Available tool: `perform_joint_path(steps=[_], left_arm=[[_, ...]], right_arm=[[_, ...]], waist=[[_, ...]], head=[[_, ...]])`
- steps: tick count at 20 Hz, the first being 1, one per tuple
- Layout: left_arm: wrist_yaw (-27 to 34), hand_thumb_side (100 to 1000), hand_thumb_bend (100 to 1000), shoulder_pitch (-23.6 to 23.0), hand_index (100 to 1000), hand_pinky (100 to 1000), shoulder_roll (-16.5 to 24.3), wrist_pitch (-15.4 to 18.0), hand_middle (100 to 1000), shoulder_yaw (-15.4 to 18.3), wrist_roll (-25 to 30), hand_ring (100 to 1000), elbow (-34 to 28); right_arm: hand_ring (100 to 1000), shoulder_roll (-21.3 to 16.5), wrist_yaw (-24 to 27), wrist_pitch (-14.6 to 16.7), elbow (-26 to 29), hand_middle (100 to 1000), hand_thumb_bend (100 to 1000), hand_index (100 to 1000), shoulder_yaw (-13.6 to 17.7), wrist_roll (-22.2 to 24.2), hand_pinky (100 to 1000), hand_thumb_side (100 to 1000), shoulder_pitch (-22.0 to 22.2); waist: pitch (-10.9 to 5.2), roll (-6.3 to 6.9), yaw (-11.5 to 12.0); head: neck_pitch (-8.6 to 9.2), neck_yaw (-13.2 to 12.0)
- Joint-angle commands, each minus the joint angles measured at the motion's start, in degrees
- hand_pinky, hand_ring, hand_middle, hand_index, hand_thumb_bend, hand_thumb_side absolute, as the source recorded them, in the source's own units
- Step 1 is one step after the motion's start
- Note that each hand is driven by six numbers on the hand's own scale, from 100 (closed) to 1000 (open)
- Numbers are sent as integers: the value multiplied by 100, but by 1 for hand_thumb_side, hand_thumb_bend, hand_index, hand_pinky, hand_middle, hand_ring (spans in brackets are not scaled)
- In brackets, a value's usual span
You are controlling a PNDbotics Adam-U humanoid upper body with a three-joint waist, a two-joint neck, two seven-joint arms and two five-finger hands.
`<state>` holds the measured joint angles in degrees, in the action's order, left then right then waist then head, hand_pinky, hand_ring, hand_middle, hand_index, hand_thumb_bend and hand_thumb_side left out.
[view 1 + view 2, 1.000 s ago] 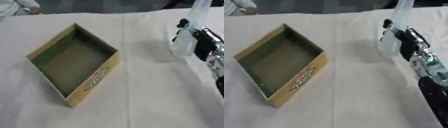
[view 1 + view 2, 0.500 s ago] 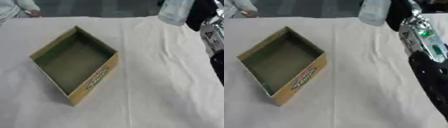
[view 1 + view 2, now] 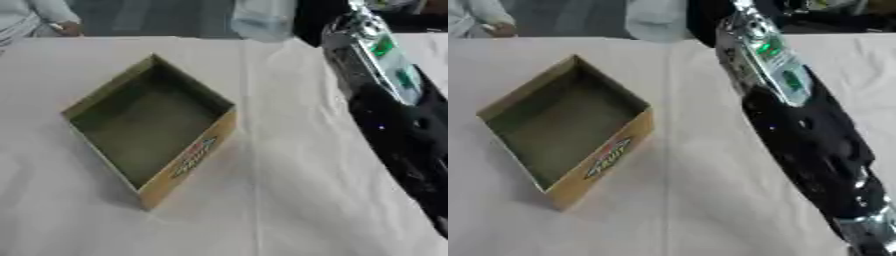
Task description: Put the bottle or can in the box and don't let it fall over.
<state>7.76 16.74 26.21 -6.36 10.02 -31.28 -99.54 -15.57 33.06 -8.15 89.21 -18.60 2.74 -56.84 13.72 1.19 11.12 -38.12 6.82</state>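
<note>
rising higher, bottle (image 3: 262, 19) nearer box (image 3: 149, 125), right hand (image 3: 710, 20)

Head stereo pair, looking down, both sharing box (image 3: 149, 135) (near-identical), table (image 3: 289, 200)

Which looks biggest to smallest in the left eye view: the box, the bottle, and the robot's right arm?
1. Right arm, though nearness to the camera inflates it.
2. Box.
3. Bottle, only partly in view at the top edge.

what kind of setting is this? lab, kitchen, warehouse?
Most likely a lab or demo tabletop, not a kitchen: a table under a plain white cloth, a lone open cardboard box as the target, and the right arm lifting a pale bottle.
</note>
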Motion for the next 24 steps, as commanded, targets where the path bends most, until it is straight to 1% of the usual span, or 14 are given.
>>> perform_joint_path(steps=[1, 4, 7, 8, 9, 12, 15, 16, 17, 18, 20, 21, 22, 24], left_arm=[[78, 579, 100, 62, 724, 909, 185, 22, 528, 154, -110, 634, 8], [164, 582, 100, 77, 723, 910, 170, 68, 527, 247, -206, 633, 139], [219, 585, 100, 25, 723, 910, 176, 118, 524, 327, -305, 631, 268], [233, 586, 100, 11, 723, 911, 175, 130, 524, 353, -340, 629, 316], [249, 589, 100, 7, 722, 911, 168, 142, 522, 375, -374, 626, 360], [336, 593, 100, 4, 721, 910, 140, 200, 518, 431, -475, 609, 481], [390, 596, 100, -12, 721, 910, 137, 252, 517, 470, -551, 604, 574], [404, 599, 100, -16, 721, 910, 138, 267, 516, 488, -578, 603, 597], [418, 600, 100, -19, 721, 910, 140, 282, 515, 504, -603, 602, 617], [429, 600, 100, -21, 720, 910, 142, 294, 515, 517, -624, 602, 633], [447, 601, 100, -18, 720, 910, 144, 313, 514, 532, -653, 601, 656], [451, 583, 100, -15, 720, 910, 144, 319, 513, 535, -662, 600, 662], [453, 601, 100, -12, 720, 910, 144, 324, 513, 536, -666, 600, 667], [454, 601, 100, -11, 720, 910, 142, 328, 513, 541, -674, 600, 673]], right_arm=[[206, 310, -128, 43, -122, 100, 100, 155, -90, 87, 656, 470, -181], [211, 613, -309, 184, -287, 103, 100, 156, -175, 61, 658, 470, -174], [223, 786, -593, 434, -412, 109, 100, 160, -266, -42, 659, 470, -148], [224, 822, -682, 516, -456, 111, 100, 161, -291, -81, 658, 415, -141], [224, 856, -756, 582, -506, 111, 100, 162, -309, -120, 657, 470, -133], [260, 925, -937, 789, -650, 128, 100, 174, -347, -245, 663, 470, -104], [287, 932, -1200, 983, -786, 156, 100, 192, -402, -321, 669, 470, -34], [333, 925, -1303, 1020, -857, 197, 100, 228, -420, -327, 680, 470, 5], [354, 917, -1412, 1052, -936, 215, 100, 247, -433, -328, 685, 470, 41], [364, 912, -1512, 1073, -1011, 226, 100, 259, -441, -323, 688, 470, 76], [355, 913, -1670, 1105, -1141, 221, 100, 256, -443, -314, 689, 469, 129], [363, 917, -1729, 1119, -1199, 228, 100, 263, -439, -315, 692, 422, 147], [371, 920, -1774, 1130, -1254, 236, 100, 272, -438, -317, 695, 469, 163], [393, 926, -1833, 1146, -1348, 259, 100, 297, -440, -312, 703, 467, 188]], waist=[[-85, 22, 96], [-31, 25, 258], [8, 19, 346], [23, 12, 379], [37, 5, 408], [77, -15, 479], [104, -36, 497], [113, -49, 494], [120, -58, 489], [125, -65, 483], [135, -72, 470], [140, -73, 465], [146, -71, 463], [158, -68, 457]], head=[[68, 151], [84, 332], [82, 396], [87, 409], [97, 418], [134, 436], [153, 424], [160, 413], [167, 401], [176, 386], [191, 366], [195, 363], [199, 359], [206, 358]])
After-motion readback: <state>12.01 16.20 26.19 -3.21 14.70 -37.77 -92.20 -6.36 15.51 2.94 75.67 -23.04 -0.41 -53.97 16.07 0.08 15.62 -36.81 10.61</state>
